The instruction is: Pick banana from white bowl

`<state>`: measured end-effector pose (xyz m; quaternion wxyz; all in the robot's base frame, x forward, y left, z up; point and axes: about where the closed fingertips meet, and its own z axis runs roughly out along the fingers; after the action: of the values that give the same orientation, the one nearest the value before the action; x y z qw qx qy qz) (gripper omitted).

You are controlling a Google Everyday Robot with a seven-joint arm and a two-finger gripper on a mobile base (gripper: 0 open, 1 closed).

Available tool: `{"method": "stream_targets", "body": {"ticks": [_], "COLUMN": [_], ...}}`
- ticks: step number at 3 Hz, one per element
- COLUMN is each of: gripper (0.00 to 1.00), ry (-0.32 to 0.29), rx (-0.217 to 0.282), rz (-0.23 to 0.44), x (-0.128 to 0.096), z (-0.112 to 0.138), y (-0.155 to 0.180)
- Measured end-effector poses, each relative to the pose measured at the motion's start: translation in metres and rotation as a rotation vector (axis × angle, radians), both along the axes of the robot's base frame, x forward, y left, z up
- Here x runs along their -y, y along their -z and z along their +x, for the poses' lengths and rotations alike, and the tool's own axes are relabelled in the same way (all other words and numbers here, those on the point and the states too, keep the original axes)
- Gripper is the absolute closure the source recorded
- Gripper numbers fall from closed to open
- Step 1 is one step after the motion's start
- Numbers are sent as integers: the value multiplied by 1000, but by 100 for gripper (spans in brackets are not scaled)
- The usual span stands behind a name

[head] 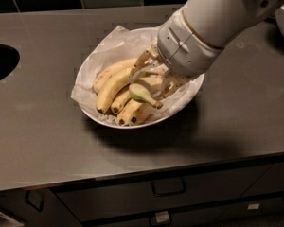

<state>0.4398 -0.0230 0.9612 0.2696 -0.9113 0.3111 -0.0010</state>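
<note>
Gripper (154, 79) is reaching into the white bowl (182, 103) on the worktop (47, 126) and seems to be pinching the banana (139, 92) over the yellow bananas (113, 86); its big wrist (194, 41) is hiding the bowl's far side.

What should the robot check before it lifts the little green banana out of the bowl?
1. Gripper is over the white bowl, right at the green banana: ok.
2. Green banana held firmly: cannot tell.
3. Green banana lies on top of the yellow bananas, not under them: ok.
4. Paper is out of the gripper's way: cannot tell.
5. Bowl sits flat on the counter, away from the edge: ok.
</note>
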Motion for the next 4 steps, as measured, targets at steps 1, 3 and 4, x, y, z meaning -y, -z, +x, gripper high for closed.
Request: {"method": "stream_targets", "body": {"ticks": [1,3,4], "gripper": [100,100,100], "ry": [15,41,44], "rx": [114,302,344], "rz": [2,-23,-27], "x": [1,-6,-9], "z": [-7,-25,-30], "y": [-24,-72,-83]}}
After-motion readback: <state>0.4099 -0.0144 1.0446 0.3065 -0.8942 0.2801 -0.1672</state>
